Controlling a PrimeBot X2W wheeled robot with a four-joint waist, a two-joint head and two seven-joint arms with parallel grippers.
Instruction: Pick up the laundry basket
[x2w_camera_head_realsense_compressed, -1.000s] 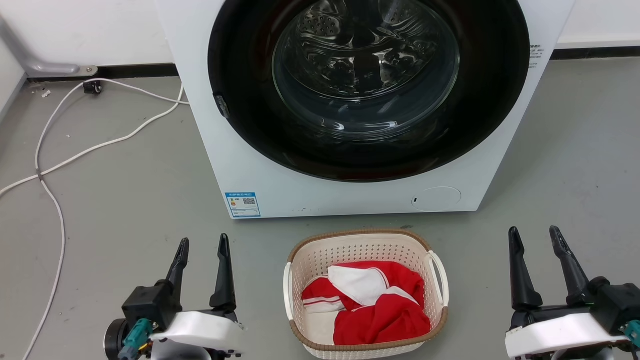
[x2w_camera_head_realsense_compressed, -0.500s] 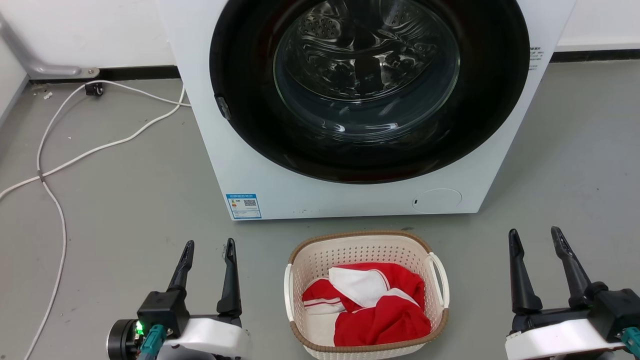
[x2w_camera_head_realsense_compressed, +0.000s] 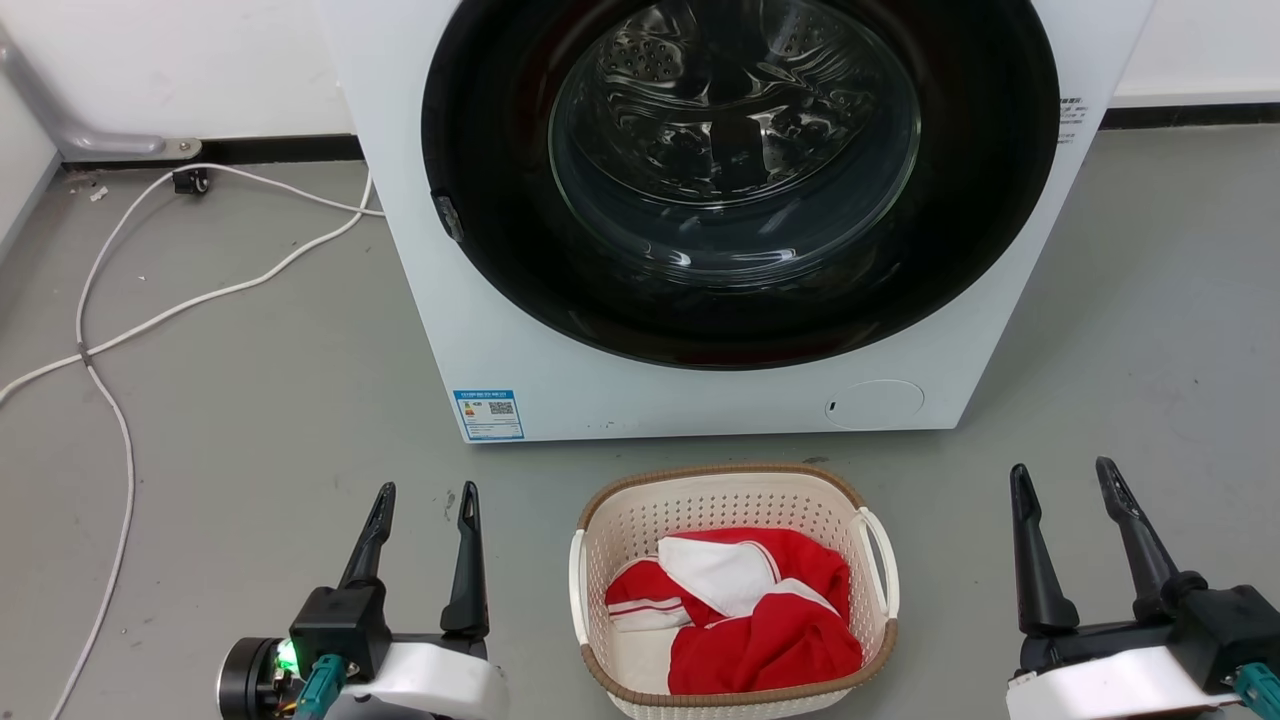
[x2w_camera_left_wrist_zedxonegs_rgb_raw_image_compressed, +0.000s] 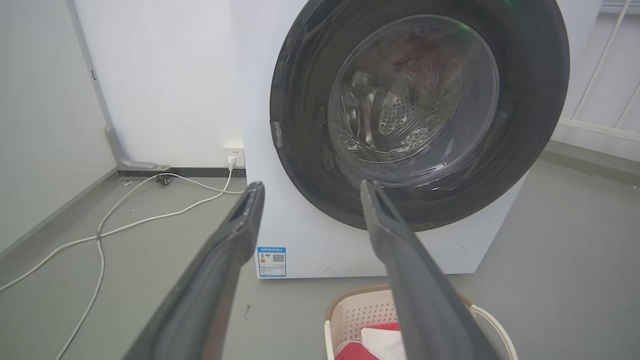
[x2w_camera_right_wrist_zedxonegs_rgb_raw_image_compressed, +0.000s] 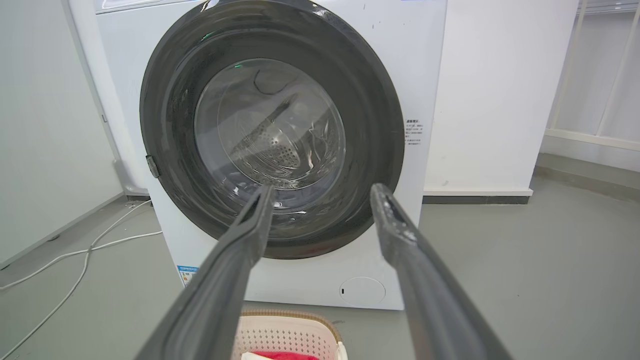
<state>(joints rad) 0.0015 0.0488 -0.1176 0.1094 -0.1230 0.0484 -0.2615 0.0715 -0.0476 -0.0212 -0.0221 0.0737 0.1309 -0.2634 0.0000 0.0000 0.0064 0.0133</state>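
The cream-white perforated plastic laundry basket with its brown woven-look rim (x2w_camera_head_realsense_compressed: 735, 468) sat on the grey floor (x2w_camera_head_realsense_compressed: 250, 420) just in front of the white front-loading washing machine (x2w_camera_head_realsense_compressed: 470, 320), between my two arms. It held a crumpled red and white garment (x2w_camera_head_realsense_compressed: 770, 630). My left pincer (x2w_camera_head_realsense_compressed: 427, 492) hovered near the basket's left side, its two long dark fingers parted with nothing between them. My right pincer (x2w_camera_head_realsense_compressed: 1061, 470) hung further off on the other side, equally spread and empty. Both pointed toward the washer.

I judged that I was only at the approach and the lift itself was not yet begun. To do it well, I would bring each pincer inward and down to its own loop: the white left handle (x2w_camera_head_realsense_compressed: 574, 585) and the white right handle (x2w_camera_head_realsense_compressed: 882, 560). One finger should slip through each loop before closing. The right arm had the longer way to go, so I would time them to arrive together. Then I would raise both sides evenly, so the basket stayed level and the garment did not slide out.

A blue sticker (x2w_camera_head_realsense_compressed: 488, 413) low on the washer's front carried a QR code and print too small to read. Small dark lettering (x2w_camera_head_realsense_compressed: 1070, 112) near its right edge was also illegible, and I could make out no brand name
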